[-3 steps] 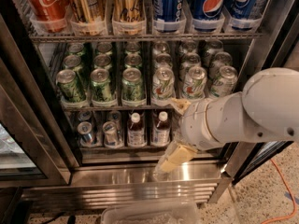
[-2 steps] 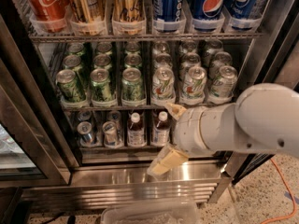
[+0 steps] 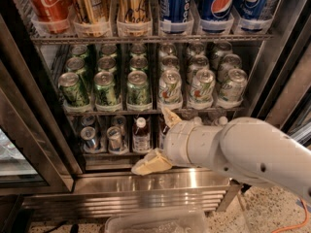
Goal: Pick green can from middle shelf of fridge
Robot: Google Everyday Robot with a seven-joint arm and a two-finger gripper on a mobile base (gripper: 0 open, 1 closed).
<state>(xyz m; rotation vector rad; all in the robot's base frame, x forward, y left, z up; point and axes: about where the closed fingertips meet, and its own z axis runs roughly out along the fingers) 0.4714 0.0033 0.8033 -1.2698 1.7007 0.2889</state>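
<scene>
Dark green cans stand in three lanes on the left half of the middle shelf [image 3: 146,112] of the fridge [image 3: 46,144]. The front ones are a left can [image 3: 73,89], a middle can [image 3: 105,88] and a right can [image 3: 138,87]. White cans with green marks [image 3: 201,86] fill the right half. My gripper [image 3: 161,140] is open and empty. It hangs below and in front of the shelf's middle, at the level of the bottom rack. One beige finger [image 3: 170,116] points up at the shelf edge and the other [image 3: 151,163] points down-left.
The top rack holds red [image 3: 46,4], gold [image 3: 133,4] and blue cans [image 3: 218,4]. The bottom rack holds small bottles [image 3: 141,135] and small cans [image 3: 90,139]. My white arm [image 3: 243,152] hides the lower right. The steel sill [image 3: 146,183] and a clear bin [image 3: 155,223] lie below.
My arm and gripper have moved left across the fridge front, from under the white-green cans towards the shelf's middle. The cans have not moved.
</scene>
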